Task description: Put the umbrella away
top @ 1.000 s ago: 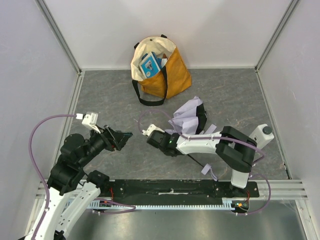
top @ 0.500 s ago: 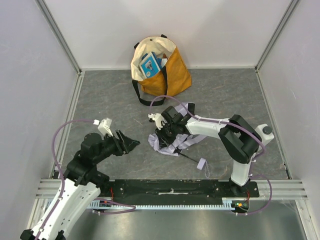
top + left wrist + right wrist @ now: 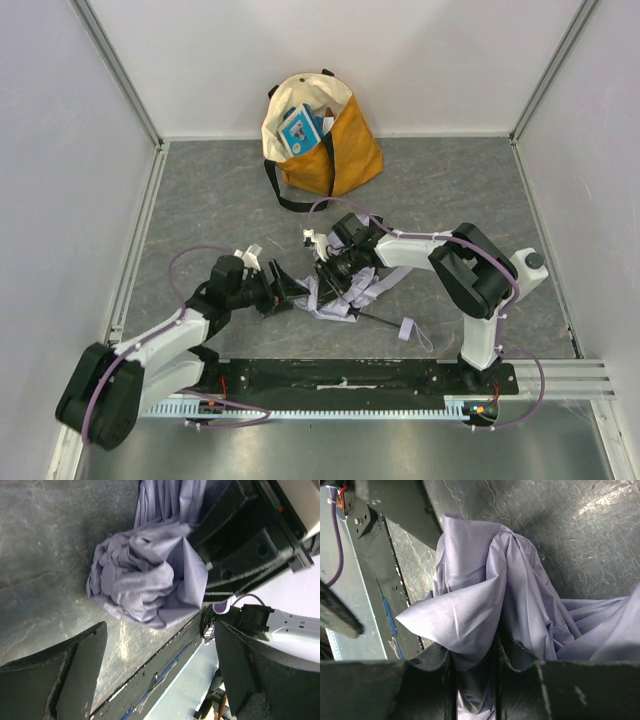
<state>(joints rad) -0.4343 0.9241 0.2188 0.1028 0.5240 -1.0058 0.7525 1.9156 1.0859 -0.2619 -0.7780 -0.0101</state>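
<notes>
The umbrella (image 3: 348,296) lies crumpled on the grey table in front of the arms. Its pale lavender canopy is bunched, its thin black shaft (image 3: 378,319) and lavender strap (image 3: 405,329) trail toward the near right. My right gripper (image 3: 326,268) is shut on a fold of the canopy (image 3: 485,605), pinched between both fingers (image 3: 427,680). My left gripper (image 3: 288,292) sits low just left of the fabric, wide open. In the left wrist view the bunched canopy end (image 3: 145,580) lies just beyond its fingers (image 3: 70,675), with nothing between them.
A mustard-and-cream tote bag (image 3: 325,135) stands open at the back of the table, with a blue packet inside and its black strap hanging forward. Pale walls enclose the table on three sides. The black base rail (image 3: 350,375) runs along the near edge.
My right arm turned the held fold of the umbrella and moved it a little left and nearer. The left arm reached down and right to the fabric, and its jaws opened wider.
</notes>
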